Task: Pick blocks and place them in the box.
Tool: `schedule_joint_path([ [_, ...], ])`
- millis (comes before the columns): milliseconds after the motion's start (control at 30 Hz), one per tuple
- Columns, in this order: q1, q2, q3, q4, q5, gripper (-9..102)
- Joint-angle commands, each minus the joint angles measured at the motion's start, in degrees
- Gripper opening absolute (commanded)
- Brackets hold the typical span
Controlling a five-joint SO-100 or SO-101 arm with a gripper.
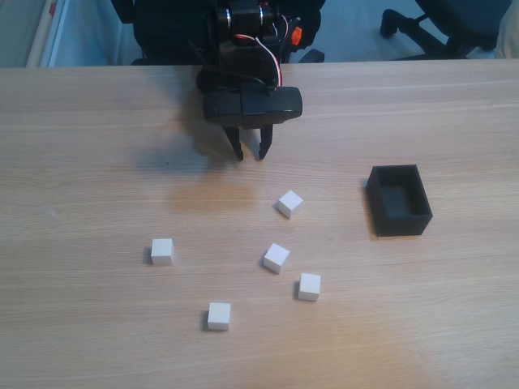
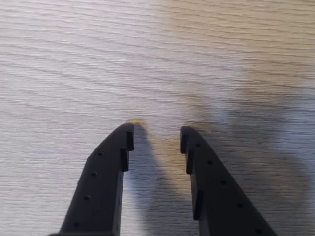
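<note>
In the fixed view, the claw (image 1: pixel 250 151) is seen near the far edge of the wooden table (image 1: pixel 81 146), pointing downward, with its two black fingers set a little apart and nothing held between them. In the wrist view, the claw (image 2: pixel 156 135) is shown from above against bare wood grain; a clear gap is seen between the two fingertips (image 2: pixel 125 135), and only the table (image 2: pixel 74 59) lies in that gap. Whether the tips touch the tabletop cannot be told.

Five white blocks are scattered on the table in front of the claw, all apart from one another and from the claw. The nearest block (image 1: pixel 289 203) lies just ahead of the claw and slightly to the right in the fixed view. A second block (image 1: pixel 276 258) and a third block (image 1: pixel 309 286) lie nearer the camera, close together. A fourth block (image 1: pixel 162 250) is placed at the left, and a fifth block (image 1: pixel 219 315) sits closest to the camera.

The black box (image 1: pixel 415 217) stands to the right, open-topped, with nothing seen inside it.
</note>
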State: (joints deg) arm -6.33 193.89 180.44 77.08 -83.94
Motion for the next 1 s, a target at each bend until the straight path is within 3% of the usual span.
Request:
schedule_joint_path([
  [0, 4.7, 1.6, 3.6, 3.1, 9.5, 0],
  [967, 2.5, 1.6, 3.5, 3.3, 7.9, 0],
])
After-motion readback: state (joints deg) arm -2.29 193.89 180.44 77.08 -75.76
